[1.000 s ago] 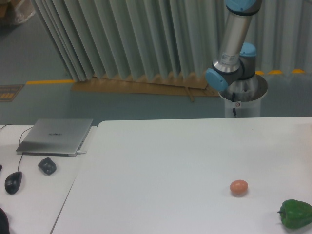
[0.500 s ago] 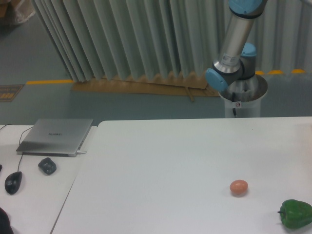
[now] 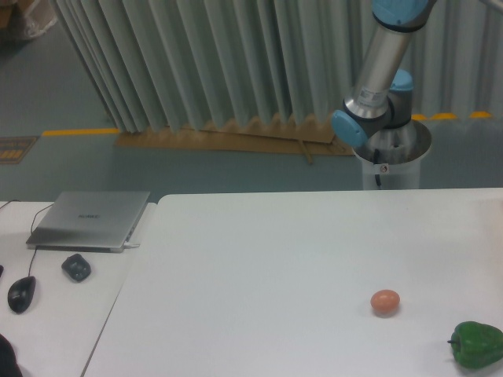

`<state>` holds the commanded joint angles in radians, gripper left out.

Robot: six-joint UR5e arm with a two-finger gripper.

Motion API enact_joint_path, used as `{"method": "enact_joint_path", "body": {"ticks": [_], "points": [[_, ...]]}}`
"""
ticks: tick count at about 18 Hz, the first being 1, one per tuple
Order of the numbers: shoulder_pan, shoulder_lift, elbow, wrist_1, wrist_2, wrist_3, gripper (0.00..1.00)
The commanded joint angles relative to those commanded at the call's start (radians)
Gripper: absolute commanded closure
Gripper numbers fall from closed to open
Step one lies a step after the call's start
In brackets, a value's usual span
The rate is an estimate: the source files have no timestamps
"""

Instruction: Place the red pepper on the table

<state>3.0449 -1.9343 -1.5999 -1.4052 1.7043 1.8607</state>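
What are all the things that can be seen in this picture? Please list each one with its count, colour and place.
Table: one, white, fills the middle and right.
Egg-shaped thing: one, orange-tan, on the table at right.
Green pepper: one, green, at the table's lower right edge.
Desk: one, white, at left beside the table.
Laptop: one, silver, closed, on the desk.
Mouse: one, black, on the desk near the left edge.
Small dark object: one, dark grey, on the desk below the laptop.
Curtain: one, pale grey, pleated, behind.
Red pepper: none in view.
Robot arm: one, silver with blue joints, upper right; its gripper is out of frame.
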Motion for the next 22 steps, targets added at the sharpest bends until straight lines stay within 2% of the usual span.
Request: {"method": "enact_joint_path", "body": {"ticks": [3, 9, 11, 14, 16, 18, 22], "points": [[0.003, 0.002, -0.029, 0.054, 0.000, 0.006, 0.00], [0.002, 0.020, -0.026, 0.057, 0.002, 0.006, 0.00], [-0.003, 0.020, -0.044, 0.061, 0.000, 0.003, 0.00], [-0.003, 0.023, -0.066, 0.109, -0.002, 0.006, 0.00], [-0.003, 0.046, -0.068, 0.133, -0.003, 0.008, 0.00], [-0.003, 0.054, -0.064, 0.137, -0.003, 0.006, 0.00], [-0.006, 0.054, -0.103, 0.193, -0.003, 0.011, 0.00]]}}
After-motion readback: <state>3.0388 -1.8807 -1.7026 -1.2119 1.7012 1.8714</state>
